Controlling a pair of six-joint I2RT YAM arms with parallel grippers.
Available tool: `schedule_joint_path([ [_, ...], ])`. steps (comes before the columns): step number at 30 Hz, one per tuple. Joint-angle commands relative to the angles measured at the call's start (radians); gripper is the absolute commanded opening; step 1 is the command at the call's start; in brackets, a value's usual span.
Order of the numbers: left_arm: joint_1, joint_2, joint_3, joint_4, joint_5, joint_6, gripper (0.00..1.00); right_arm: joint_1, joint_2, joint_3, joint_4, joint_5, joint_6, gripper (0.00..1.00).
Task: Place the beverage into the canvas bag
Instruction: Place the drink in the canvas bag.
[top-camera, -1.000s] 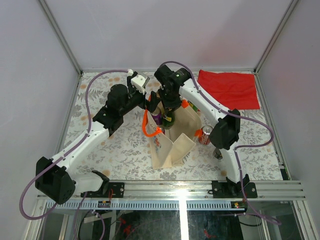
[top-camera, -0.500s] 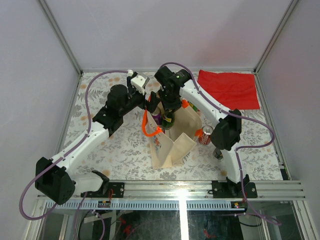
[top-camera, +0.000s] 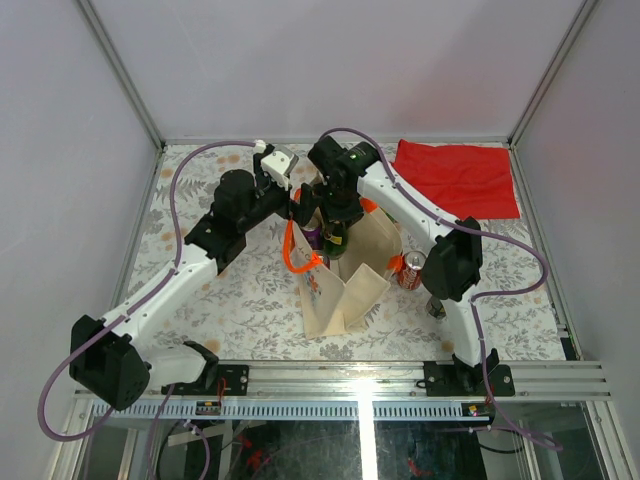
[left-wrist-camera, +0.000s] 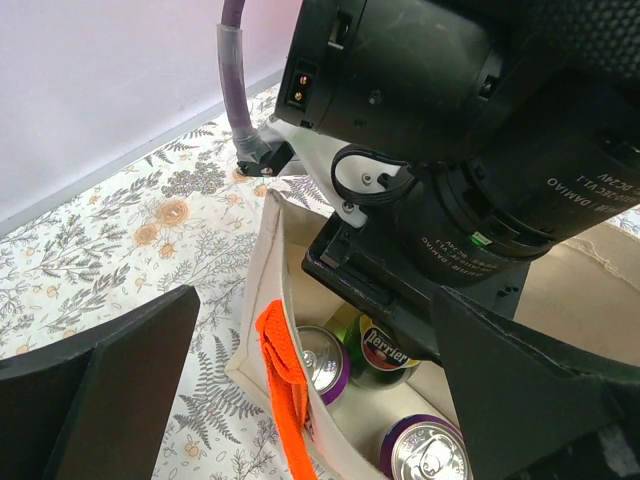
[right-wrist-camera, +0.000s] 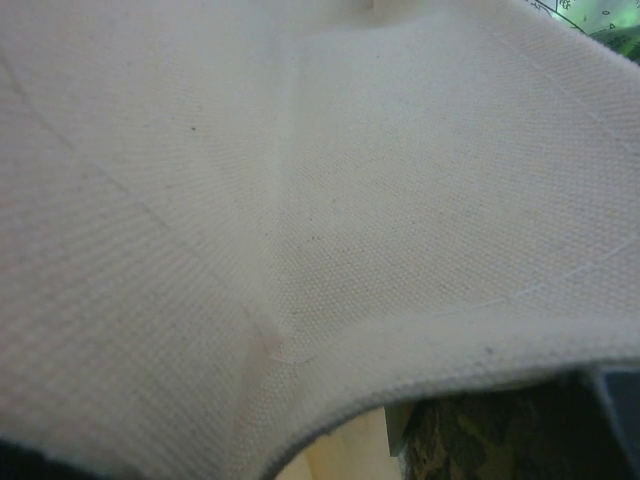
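White panel walls enclose a table (top-camera: 230, 300) under a floral cover. The canvas bag (top-camera: 335, 300) stands upright at table centre with its mouth open, and its orange handles (top-camera: 293, 250) hang at its 9 and 3 o'clock sides. A red cloth (top-camera: 460, 178) lies flat at 1 o'clock, well apart. A red can (top-camera: 411, 268) stands outside the bag, just beside its 3 o'clock wall.

Item under task: the green bottle (left-wrist-camera: 375, 350) stands upright inside the bag toward its 12 o'clock end. Two purple-rimmed cans (left-wrist-camera: 322, 368) sit close beside it.

Step in hand, as judged: release of the bottle into the bag. Recommended practice:
- Confirm the bottle rests on the bag floor before parting the jaws fully.
- Withdraw straight up, so the fingers clear the neck without tipping it against the cans.
- Watch the soft canvas lying close to the wrist, since it could drag and pull the bag over.

The right gripper (top-camera: 336, 220) is lowered into the bag mouth directly over the bottle. Its fingers are hidden by the wrist housing and the bag wall, and its own camera shows only canvas at close range. Whether it grips the bottle or has let go cannot be told.

The left gripper (left-wrist-camera: 315, 300) sits at the bag's 10 o'clock corner with its jaws at full spread. The rim and one handle lie between them, with no contact evident. It holds nothing, and is well placed to steady the rim.
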Motion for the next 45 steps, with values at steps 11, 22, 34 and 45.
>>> schedule_joint_path([
  [11,0.008,-0.024,-0.007,0.030,-0.014,-0.002,1.00,0.006,-0.090,0.145,0.012,0.083,0.042,0.53],
  [22,0.008,-0.017,0.004,0.021,-0.007,-0.005,1.00,0.010,-0.179,0.191,0.002,0.188,0.039,0.57],
  [34,0.008,-0.004,0.026,-0.007,-0.009,-0.004,1.00,0.011,-0.238,0.121,0.049,0.187,0.018,0.60],
  [45,0.008,0.014,0.042,-0.044,-0.021,0.004,1.00,0.079,-0.236,0.090,-0.026,0.091,0.053,0.55],
])
